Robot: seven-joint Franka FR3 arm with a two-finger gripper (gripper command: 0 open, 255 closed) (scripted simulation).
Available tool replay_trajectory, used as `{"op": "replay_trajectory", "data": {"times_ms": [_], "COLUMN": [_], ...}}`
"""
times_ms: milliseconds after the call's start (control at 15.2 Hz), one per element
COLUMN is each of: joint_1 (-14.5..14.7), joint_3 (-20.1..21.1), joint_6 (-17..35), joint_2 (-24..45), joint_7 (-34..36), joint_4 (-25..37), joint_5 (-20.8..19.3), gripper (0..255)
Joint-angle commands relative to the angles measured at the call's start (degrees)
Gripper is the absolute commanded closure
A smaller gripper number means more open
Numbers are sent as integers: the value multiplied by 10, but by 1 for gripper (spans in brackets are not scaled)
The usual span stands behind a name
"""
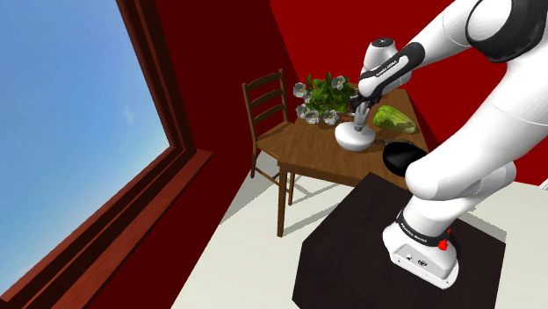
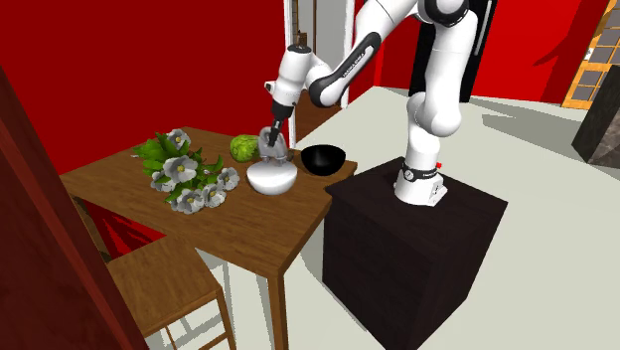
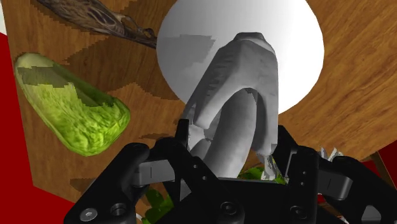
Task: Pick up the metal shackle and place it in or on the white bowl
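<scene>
Shackle (image 3: pixel 248 70), pale grey U-shaped loop, clasped by gripper (image 3: pixel 232 145) above white bowl (image 3: pixel 299 57).

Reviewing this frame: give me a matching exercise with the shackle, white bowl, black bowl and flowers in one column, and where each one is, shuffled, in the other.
Things:
1. shackle
2. white bowl
3. black bowl
4. flowers

Places:
A. on the table corner next to the stand
B. clasped between the fingers of the gripper
C. at the table end toward the chair
D. on the table, right under the gripper

Pairs: 1-B, 2-D, 3-A, 4-C
</scene>
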Motion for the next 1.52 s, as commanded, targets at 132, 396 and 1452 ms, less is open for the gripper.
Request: {"op": "replay_trajectory", "data": {"times_ms": [132,396,1452], "joint_1": [-4,-6,6], "joint_3": [-1,-1,7], "joint_6": [33,50,-19], "joint_2": [25,39,-38], "joint_7": [21,33,8], "joint_4": [-8,-11,-22], "joint_5": [-20,-33,0], "gripper": [255,255,0]}}
